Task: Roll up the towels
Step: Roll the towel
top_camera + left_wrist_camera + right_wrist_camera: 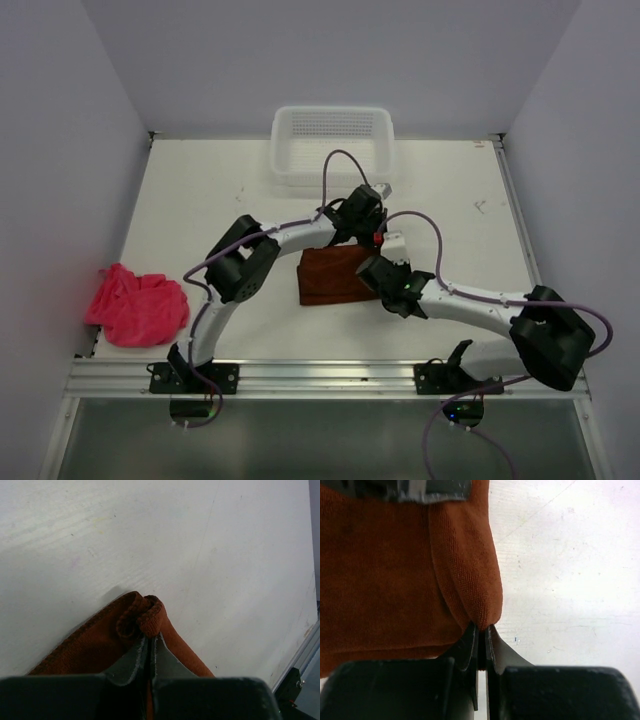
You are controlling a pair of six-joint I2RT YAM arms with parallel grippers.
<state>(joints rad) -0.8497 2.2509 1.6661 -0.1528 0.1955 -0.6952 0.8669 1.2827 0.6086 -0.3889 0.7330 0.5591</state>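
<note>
We see a white table [200, 200] boxed in by pale grey walls [330, 50], with an aluminium rail [320, 378] along its near edge where the two arms are bolted.

The left gripper [150, 637] has its jaws pressed together on the rust-brown towel [335, 275]. A curled corner of the cloth bunches up right at its fingertips, and the rest of the towel spreads back under the gripper and off to its left. Ahead of the tips there is only bare table.

The right gripper [481, 630] is likewise clamped on the same towel. Its jaws are closed on a rounded fold of the cloth, which rises just in front of the tips. The towel fills the space ahead and to the left of this gripper, with bare table to its right.

From above, the two grippers sit close together at the right-hand end of the towel, the left one on the far side and the right one on the near side. The cloth lies flat on the table, stretching away to their left.

The pink towel [137, 305] lies crumpled well off to the left of both grippers, at the table's left edge and apart from either arm. A white mesh basket [332, 140] stands beyond the left gripper, against the back wall.
</note>
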